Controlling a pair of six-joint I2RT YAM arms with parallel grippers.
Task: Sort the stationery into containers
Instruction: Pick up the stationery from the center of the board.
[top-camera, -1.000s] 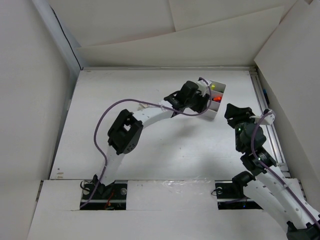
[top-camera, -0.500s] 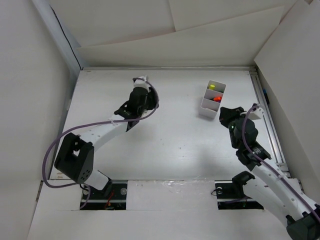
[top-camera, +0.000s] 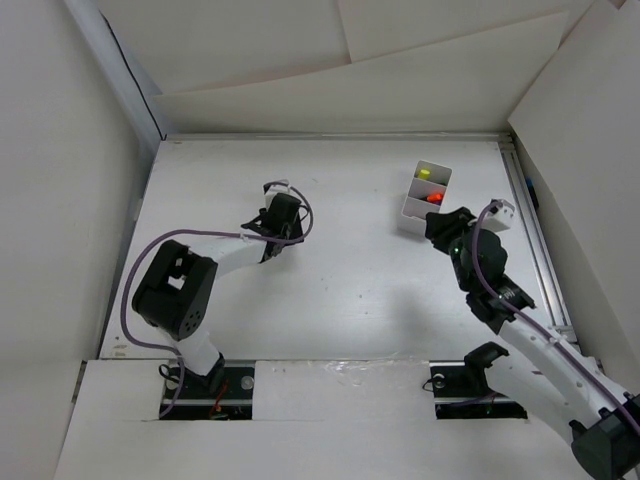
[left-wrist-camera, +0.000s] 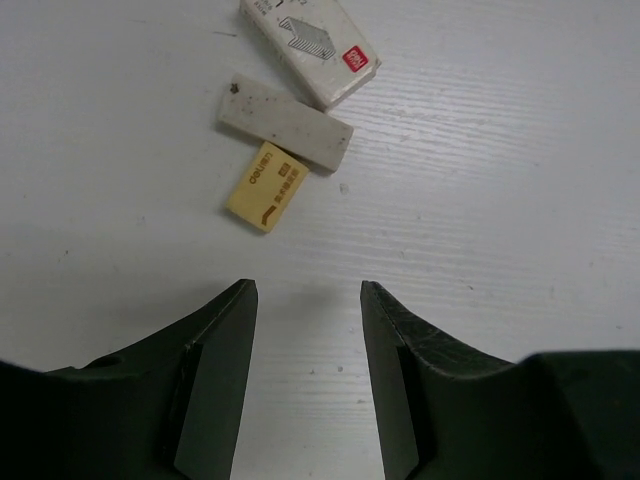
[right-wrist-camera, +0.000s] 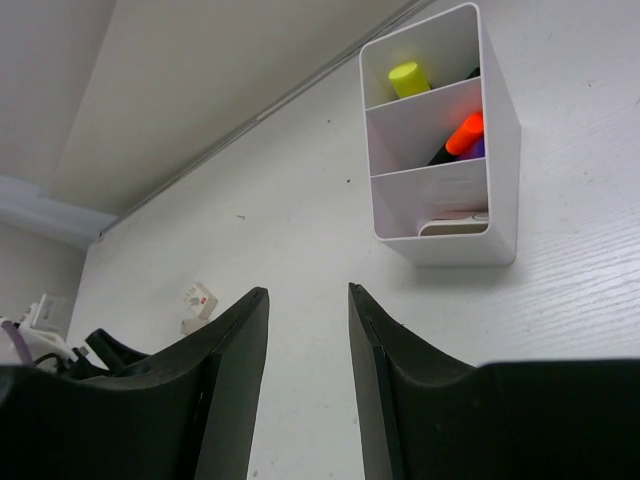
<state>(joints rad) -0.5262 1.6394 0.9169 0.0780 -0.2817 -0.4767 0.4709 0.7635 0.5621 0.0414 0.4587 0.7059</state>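
Both released and empty: my left claw (left-wrist-camera: 307, 292), my right claw (right-wrist-camera: 306, 292).
Left wrist view: yellow eraser (left-wrist-camera: 265, 186) on the worktop (left-wrist-camera: 500, 200), upper middle. Right wrist view: white tub (right-wrist-camera: 445, 250), upper right.

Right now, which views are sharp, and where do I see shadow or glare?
Top view: even light, soft shadows on the table, no glare. Left wrist: yellow block sharp, tool fingers dark and close to the lens. Right wrist: tub sharp, a faint shadow at its base.
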